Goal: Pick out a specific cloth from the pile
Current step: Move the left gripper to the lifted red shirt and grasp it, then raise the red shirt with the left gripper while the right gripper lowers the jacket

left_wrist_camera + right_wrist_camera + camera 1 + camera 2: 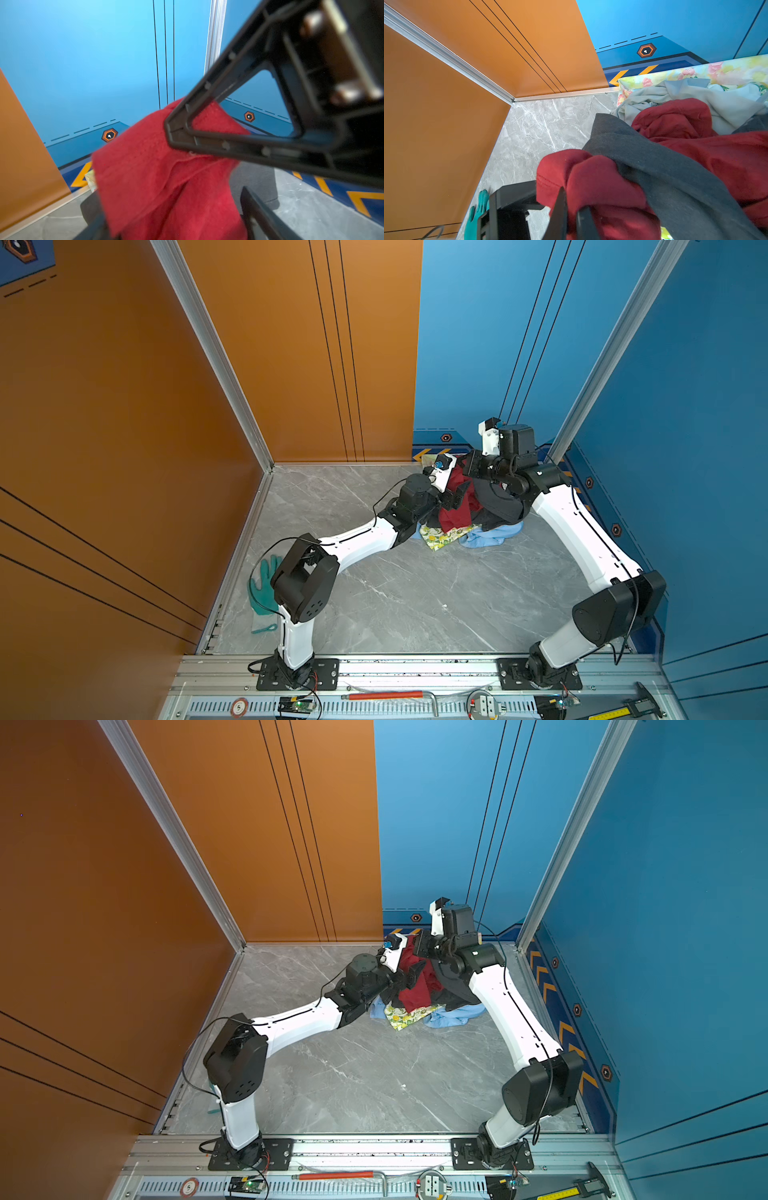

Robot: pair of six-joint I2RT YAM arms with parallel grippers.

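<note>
In both top views the deep-red cloth (456,510) (415,992) hangs lifted above the pile (478,531) (440,1013) at the back of the floor. My right gripper (468,466) (570,199) is shut on a bunched fold of the cloth (602,187), with a dark grey garment (654,162) draped over it. My left gripper (456,494) (170,207) stands open around the hanging cloth (155,176); one of its fingers (255,207) sits beside the fabric. The right gripper's finger (187,128) shows just above.
A yellow lemon-print fabric (440,537) and a light blue garment (492,536) lie at the pile's front. Floral (695,72) and light grey (675,97) fabrics lie behind. A teal glove (264,585) lies by the left arm's elbow. Walls close in behind and to the right.
</note>
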